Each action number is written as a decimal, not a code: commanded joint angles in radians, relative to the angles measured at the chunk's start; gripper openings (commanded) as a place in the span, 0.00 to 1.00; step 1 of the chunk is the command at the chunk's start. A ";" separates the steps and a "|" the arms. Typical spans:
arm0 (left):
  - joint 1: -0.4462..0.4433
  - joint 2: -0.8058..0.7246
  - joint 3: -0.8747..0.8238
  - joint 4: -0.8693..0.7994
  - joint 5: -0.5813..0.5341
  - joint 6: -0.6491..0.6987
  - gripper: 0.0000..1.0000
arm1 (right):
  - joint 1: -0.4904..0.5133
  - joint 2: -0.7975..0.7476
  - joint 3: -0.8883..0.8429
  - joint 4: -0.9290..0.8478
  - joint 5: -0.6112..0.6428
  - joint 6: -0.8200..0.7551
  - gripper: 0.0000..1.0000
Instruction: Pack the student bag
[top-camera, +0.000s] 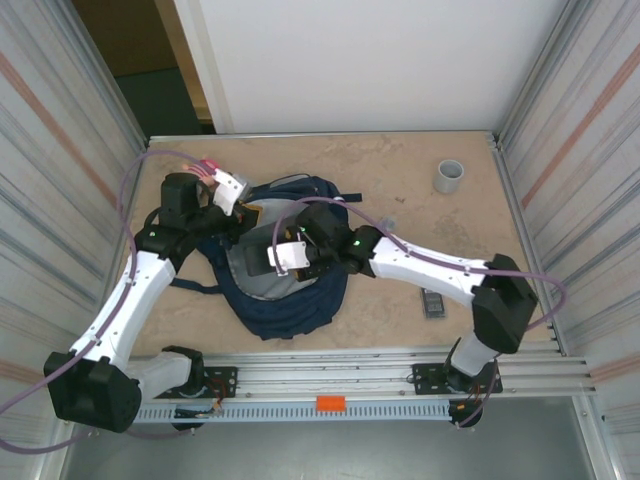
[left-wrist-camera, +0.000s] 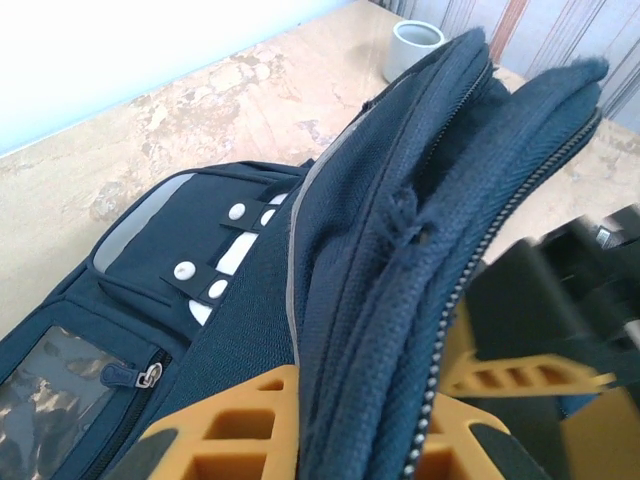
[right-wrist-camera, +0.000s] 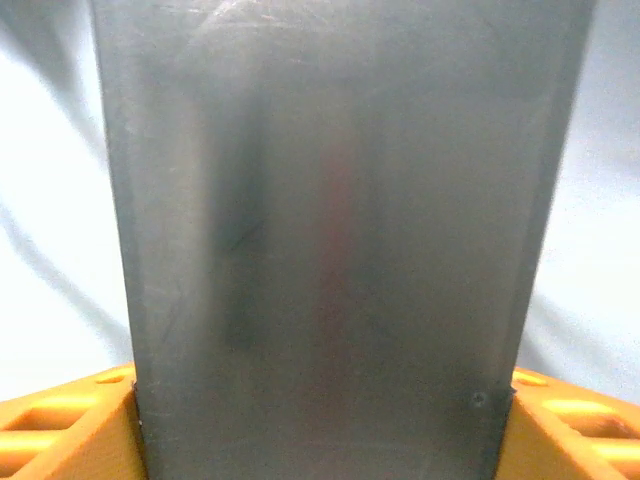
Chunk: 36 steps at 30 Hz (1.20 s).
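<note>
Top external view: the large navy blue fabric backpack (top-camera: 300, 310) lies left of centre on the beige stone-patterned table (top-camera: 400, 170), its mouth open to the grey lining (top-camera: 250, 275). My left gripper (left-wrist-camera: 370, 425) is clamped narrow on the backpack's zippered rim (fabric bunched between the orange fingers (left-wrist-camera: 235, 425)). My right gripper (right-wrist-camera: 325, 430), over the lining, stands wide, gripping a smooth grey flat slab (right-wrist-camera: 330, 220) by both edges. What the slab is, I cannot tell.

No legible text, brand, number; student bag (left-wrist-camera: 330, 300) white patches (left-wrist-camera: 232, 255) blank.
</note>
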<state>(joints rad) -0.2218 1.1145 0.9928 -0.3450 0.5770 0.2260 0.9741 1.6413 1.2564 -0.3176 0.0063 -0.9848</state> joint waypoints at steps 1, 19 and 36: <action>0.001 -0.029 0.070 0.172 0.161 -0.057 0.03 | -0.023 0.066 0.060 0.067 0.014 -0.111 0.74; 0.012 -0.031 0.064 0.213 0.162 -0.105 0.03 | -0.052 0.070 0.002 0.171 0.060 0.056 0.88; 0.015 -0.059 0.020 0.162 0.089 -0.025 0.04 | -0.307 -0.595 -0.313 -0.305 0.007 1.254 0.83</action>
<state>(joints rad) -0.2150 1.1130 0.9924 -0.2932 0.6273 0.1902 0.7349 1.1069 0.9798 -0.4080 0.0269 -0.0353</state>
